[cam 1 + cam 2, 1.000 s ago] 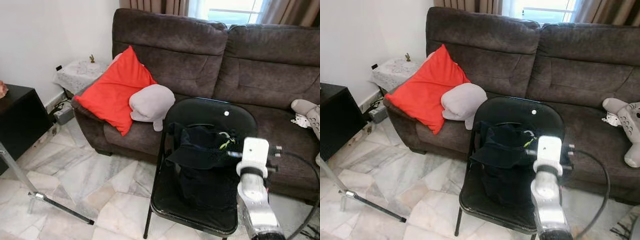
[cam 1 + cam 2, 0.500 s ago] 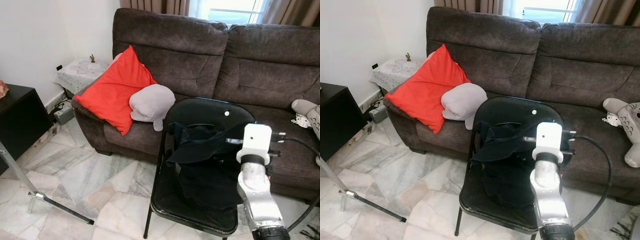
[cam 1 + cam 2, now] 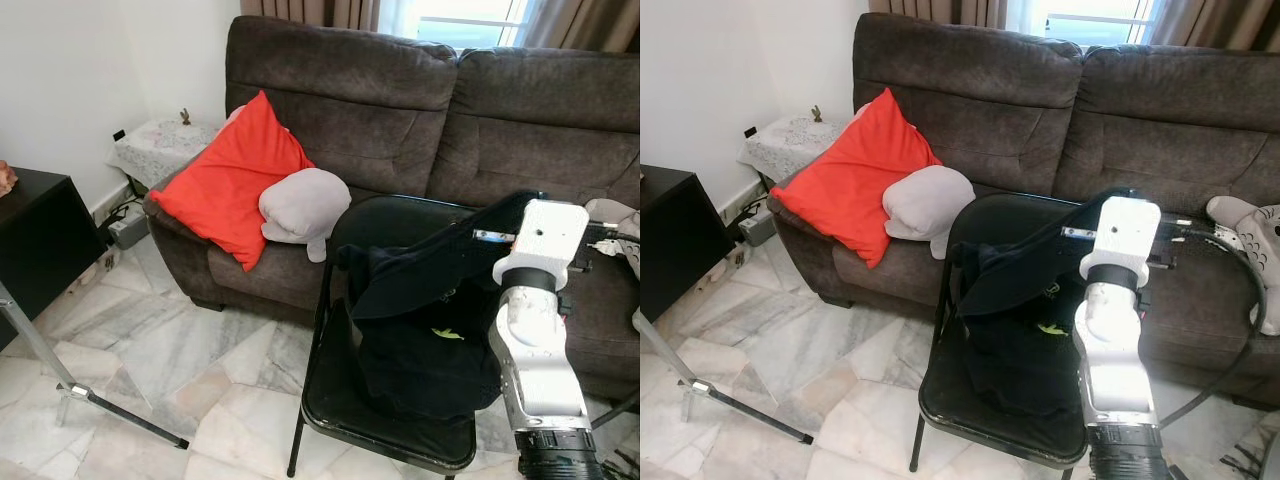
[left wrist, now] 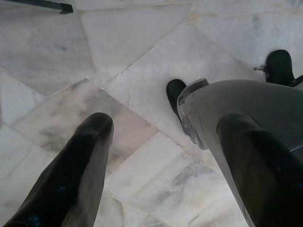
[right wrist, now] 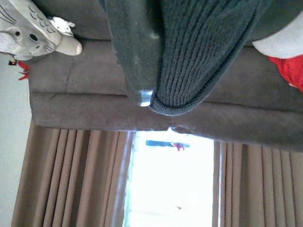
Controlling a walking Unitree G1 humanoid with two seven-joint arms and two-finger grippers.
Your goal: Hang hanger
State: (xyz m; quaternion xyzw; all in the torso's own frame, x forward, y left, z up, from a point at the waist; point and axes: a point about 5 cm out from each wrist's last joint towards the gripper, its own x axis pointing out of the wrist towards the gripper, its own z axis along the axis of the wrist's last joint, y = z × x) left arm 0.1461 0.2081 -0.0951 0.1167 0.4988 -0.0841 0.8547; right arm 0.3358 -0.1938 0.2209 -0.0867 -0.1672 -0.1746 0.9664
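Observation:
A dark knit garment [image 3: 420, 300] lies heaped on a black folding chair [image 3: 330, 400] in front of the sofa. One edge of it is pulled up taut toward my right wrist [image 3: 545, 240]. In the right wrist view my right gripper [image 5: 156, 92] is shut on that dark knit fabric, one black finger [image 5: 137, 52] lying against it. A small yellow-green patch [image 3: 445, 333] shows among the folds; no hanger shape can be made out. My left gripper [image 4: 168, 125] hangs open above the marble floor, beside my own leg [image 4: 246, 109].
A brown sofa [image 3: 400, 110] stands behind the chair, with a red cushion [image 3: 235, 180], a grey pillow [image 3: 300, 205] and a grey plush toy [image 3: 1255, 245]. A black cabinet [image 3: 30, 240] and a metal stand leg [image 3: 100, 405] are at the left. A small cloth-covered table [image 3: 160, 145] stands by the wall.
My right arm has risen and swung to the right, lifting one edge of the dark garment off the chair until it is stretched taut. The heap below has unfolded a little.

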